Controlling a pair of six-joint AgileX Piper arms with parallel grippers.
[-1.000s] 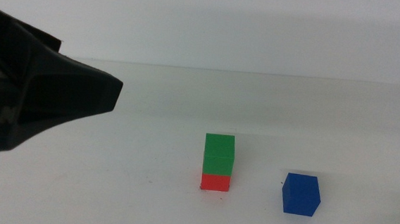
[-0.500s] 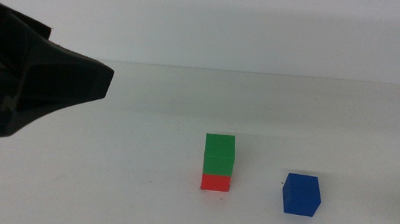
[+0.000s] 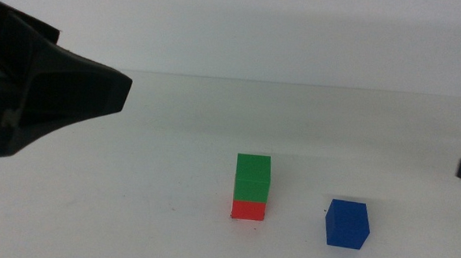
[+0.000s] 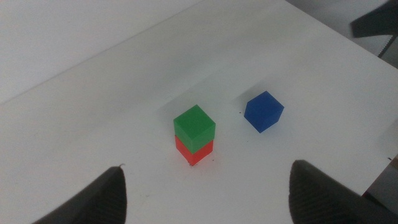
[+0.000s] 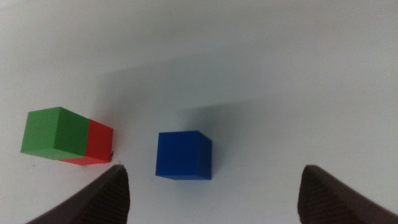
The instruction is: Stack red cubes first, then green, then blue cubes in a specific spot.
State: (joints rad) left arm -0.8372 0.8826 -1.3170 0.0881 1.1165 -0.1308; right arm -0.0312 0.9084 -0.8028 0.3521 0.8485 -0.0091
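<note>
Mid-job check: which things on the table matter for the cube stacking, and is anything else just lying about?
Job items: green cube stacked on red cube; blue cube apart on the table; left gripper, open, raised; right gripper, open, facing the blue cube.

Lying about: nothing else visible.

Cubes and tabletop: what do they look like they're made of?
Green cube, red cube and blue cube: solid colour, matte faces, crisp edges, no grain or glare. Probably painted wood or plastic; can't tell which. Table: smooth white surface with soft shadows, likely laminate or a painted board.
</note>
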